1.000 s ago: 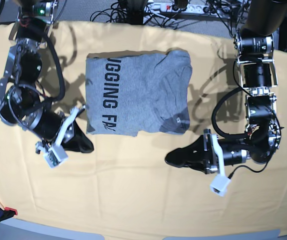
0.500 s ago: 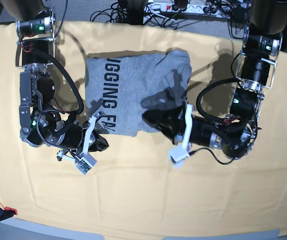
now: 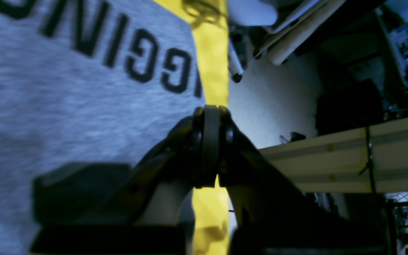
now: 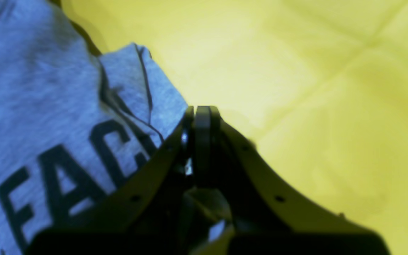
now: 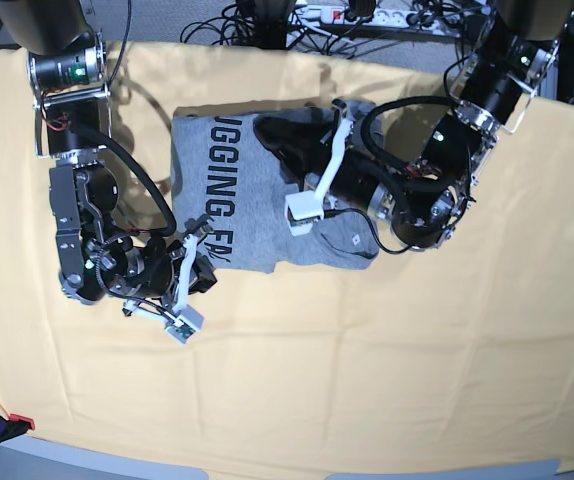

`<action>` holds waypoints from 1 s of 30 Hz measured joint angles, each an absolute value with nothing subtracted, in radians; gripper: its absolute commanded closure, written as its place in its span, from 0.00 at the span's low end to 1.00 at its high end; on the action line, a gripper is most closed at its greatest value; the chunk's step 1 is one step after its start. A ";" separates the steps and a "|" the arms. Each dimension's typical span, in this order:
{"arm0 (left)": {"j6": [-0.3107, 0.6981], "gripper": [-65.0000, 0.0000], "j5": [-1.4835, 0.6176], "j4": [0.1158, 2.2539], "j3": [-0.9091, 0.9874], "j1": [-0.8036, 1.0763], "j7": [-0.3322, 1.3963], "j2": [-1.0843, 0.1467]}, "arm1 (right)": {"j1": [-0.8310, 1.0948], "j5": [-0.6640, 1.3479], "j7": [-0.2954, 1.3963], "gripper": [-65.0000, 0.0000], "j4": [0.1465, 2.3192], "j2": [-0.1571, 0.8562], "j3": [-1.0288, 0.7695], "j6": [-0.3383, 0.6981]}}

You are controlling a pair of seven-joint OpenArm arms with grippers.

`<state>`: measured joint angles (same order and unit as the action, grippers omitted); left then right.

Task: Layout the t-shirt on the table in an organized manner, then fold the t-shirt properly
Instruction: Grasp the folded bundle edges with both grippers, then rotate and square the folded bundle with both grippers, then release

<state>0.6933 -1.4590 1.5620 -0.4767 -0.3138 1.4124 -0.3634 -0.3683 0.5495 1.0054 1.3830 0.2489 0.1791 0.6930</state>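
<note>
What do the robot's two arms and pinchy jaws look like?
Both arms are black and silver metal, built from round motor sections with looping black cables. The left arm and right arm each carry a small white camera block on a white bracket. The left gripper and right gripper have black, curved jaws.

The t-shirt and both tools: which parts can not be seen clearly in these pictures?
- Base view: the left arm covers the middle of the t-shirt, so its left tool is hard to make out.
- Base view: the right tool is dark and small at the shirt's near edge; contact unclear.
- Left wrist view: the lettering is cut off by the top edge and blurred.
- Right wrist view: the shut tool hides the last letters.
</note>
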 measured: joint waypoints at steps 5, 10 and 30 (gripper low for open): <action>0.693 1.00 -1.390 1.596 -0.476 -0.237 1.413 -0.369 | -0.380 0.530 1.001 1.00 1.375 0.258 0.238 0.693; 0.693 1.00 -1.279 1.598 -0.476 -0.235 1.407 -0.375 | -0.389 0.531 1.002 1.00 1.375 0.282 0.255 0.693; 0.694 1.00 -0.980 1.573 -0.477 -0.326 1.383 -0.419 | -0.315 0.749 1.032 1.00 1.395 0.456 0.339 0.693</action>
